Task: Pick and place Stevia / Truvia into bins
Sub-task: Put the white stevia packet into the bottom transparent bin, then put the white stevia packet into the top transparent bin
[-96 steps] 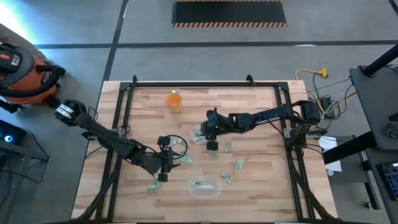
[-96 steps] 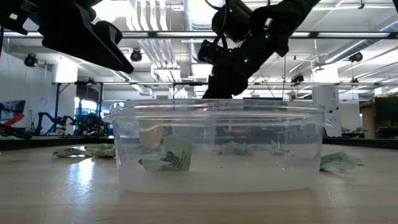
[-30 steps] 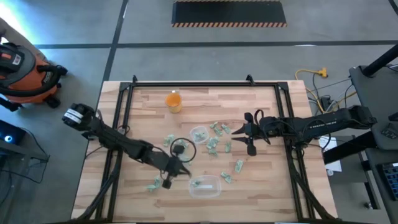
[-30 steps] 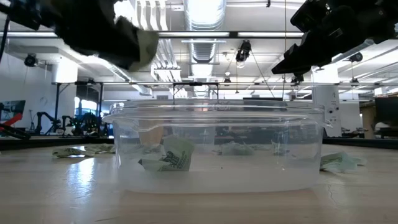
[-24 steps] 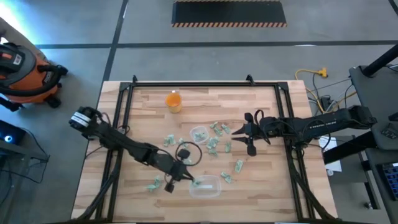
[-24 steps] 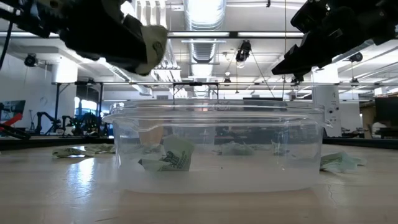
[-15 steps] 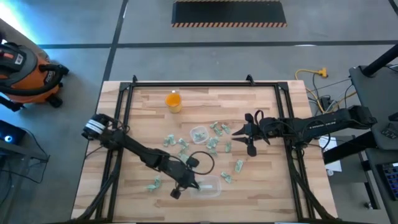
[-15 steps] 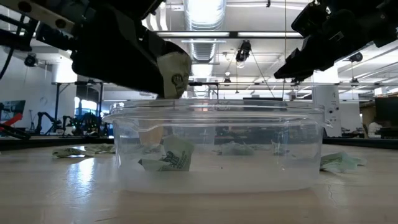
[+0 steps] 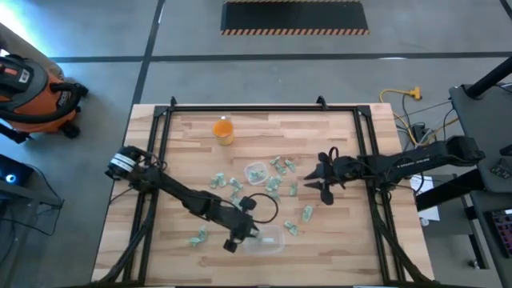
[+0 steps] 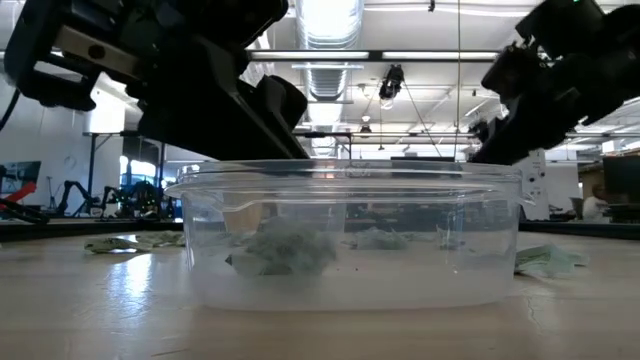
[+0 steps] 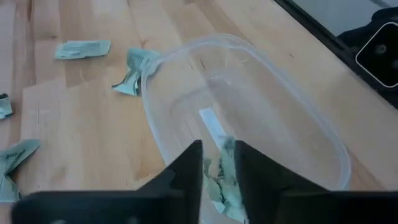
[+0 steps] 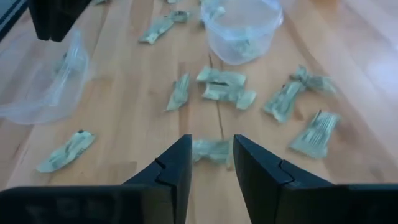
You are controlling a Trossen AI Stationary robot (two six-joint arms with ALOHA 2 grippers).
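Note:
My left gripper (image 9: 238, 240) hangs open over the left end of the clear tub (image 9: 278, 239), its fingers apart in the left wrist view (image 11: 217, 163). Crumpled green-and-white sachets (image 11: 222, 185) and a flat white one (image 11: 210, 123) lie on the tub's floor. My right gripper (image 9: 320, 182) is open above the table's right middle. Its fingers stand on either side of a loose sachet (image 12: 210, 150) lying flat on the wood, without touching it. The small round clear cup (image 9: 256, 172) stands mid-table with sachets inside. More sachets (image 9: 276, 188) lie scattered around it.
An orange cup (image 9: 223, 130) stands toward the far edge. Loose sachets lie left of the tub (image 9: 197, 238) and right of it (image 9: 307, 213). Black frame rails (image 9: 160, 160) run along the table's sides. An orange vacuum (image 9: 24, 88) sits on the floor beyond the left side.
My left gripper carried a sachet rightward and toward the near edge until it reached the tub's left end, then let it go. The sachet now lies in the tub on the ones there before. My right gripper moved rightward, back toward its base, at about the same height.

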